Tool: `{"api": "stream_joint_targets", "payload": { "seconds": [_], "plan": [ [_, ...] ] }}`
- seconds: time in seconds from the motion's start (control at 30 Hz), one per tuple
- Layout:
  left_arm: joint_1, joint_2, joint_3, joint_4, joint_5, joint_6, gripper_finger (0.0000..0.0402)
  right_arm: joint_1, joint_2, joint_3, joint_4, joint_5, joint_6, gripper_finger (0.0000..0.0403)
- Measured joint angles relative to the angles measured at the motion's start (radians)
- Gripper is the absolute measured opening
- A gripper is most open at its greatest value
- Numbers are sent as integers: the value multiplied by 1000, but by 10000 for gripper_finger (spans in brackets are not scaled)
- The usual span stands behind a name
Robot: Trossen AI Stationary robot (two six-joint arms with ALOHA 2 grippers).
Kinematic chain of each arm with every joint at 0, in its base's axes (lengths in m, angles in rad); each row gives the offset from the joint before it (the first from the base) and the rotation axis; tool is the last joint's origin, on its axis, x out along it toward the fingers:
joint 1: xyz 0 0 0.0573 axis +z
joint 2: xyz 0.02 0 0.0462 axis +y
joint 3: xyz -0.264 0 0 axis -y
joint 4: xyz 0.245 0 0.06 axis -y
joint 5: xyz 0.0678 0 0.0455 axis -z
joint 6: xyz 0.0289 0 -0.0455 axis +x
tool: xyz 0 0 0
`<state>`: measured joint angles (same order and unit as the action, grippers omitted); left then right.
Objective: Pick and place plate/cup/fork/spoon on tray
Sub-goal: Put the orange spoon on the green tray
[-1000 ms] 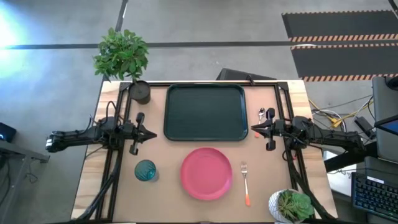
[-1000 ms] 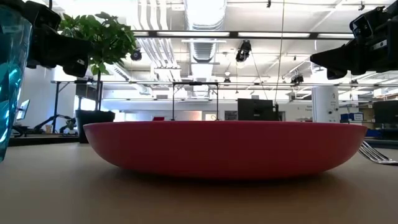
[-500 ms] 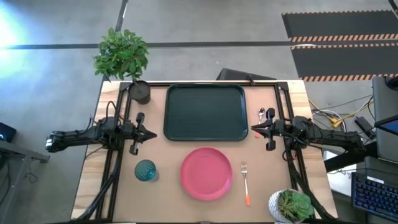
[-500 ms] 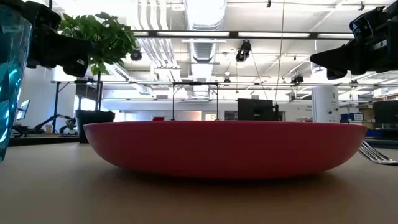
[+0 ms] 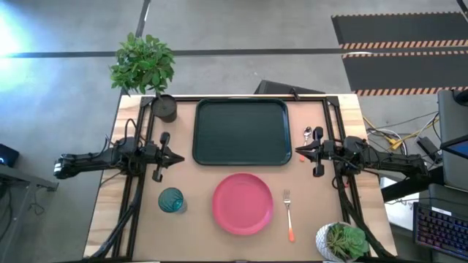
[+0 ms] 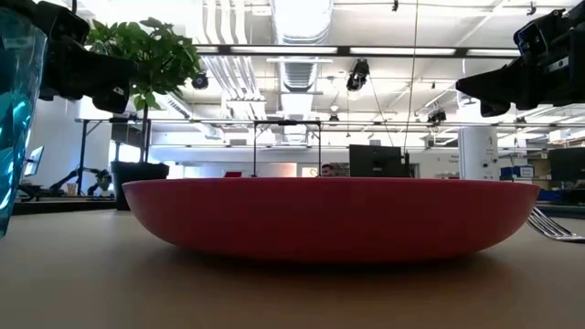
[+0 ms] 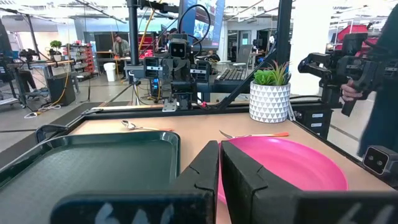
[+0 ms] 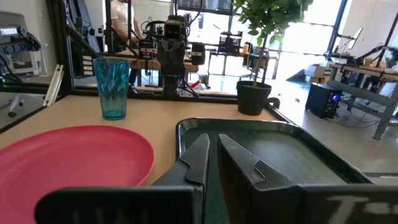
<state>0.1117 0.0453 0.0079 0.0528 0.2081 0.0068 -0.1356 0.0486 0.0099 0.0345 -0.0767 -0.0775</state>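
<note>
The round pink plastic plate (image 5: pixel 243 204) lies where it lay before, near the dark rectangular tray (image 5: pixel 241 131). We see both the left gripper (image 5: pixel 178 156) and right gripper (image 5: pixel 300 152) unmoved, nearly closed, holding nothing.

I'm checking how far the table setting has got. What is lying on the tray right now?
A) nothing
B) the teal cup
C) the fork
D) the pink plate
A: in the high view the tray is bare, while the plate, cup and fork lie on the table nearer the front edge, and the spoon lies beside the tray's right rim.
</note>
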Motion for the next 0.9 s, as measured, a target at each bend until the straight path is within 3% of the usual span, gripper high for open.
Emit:
{"api": "stream_joint_targets", "payload": {
  "seconds": [0.3, 0.43, 0.7, 0.9],
  "plan": [
    [0, 0, 0, 0, 0, 0, 0, 0, 0, 9, 2, 22, 331, 22],
    [0, 0, 0, 0, 0, 0, 0, 0, 0, 23, 121, 41, 451, 22],
    [0, 0, 0, 0, -7, 37, 0, 0, 0, 24, 422, 186, 605, 22],
    [0, 0, 0, 16, -7, 42, 0, 0, 0, 25, 468, 261, 671, 22]
  ]
}}
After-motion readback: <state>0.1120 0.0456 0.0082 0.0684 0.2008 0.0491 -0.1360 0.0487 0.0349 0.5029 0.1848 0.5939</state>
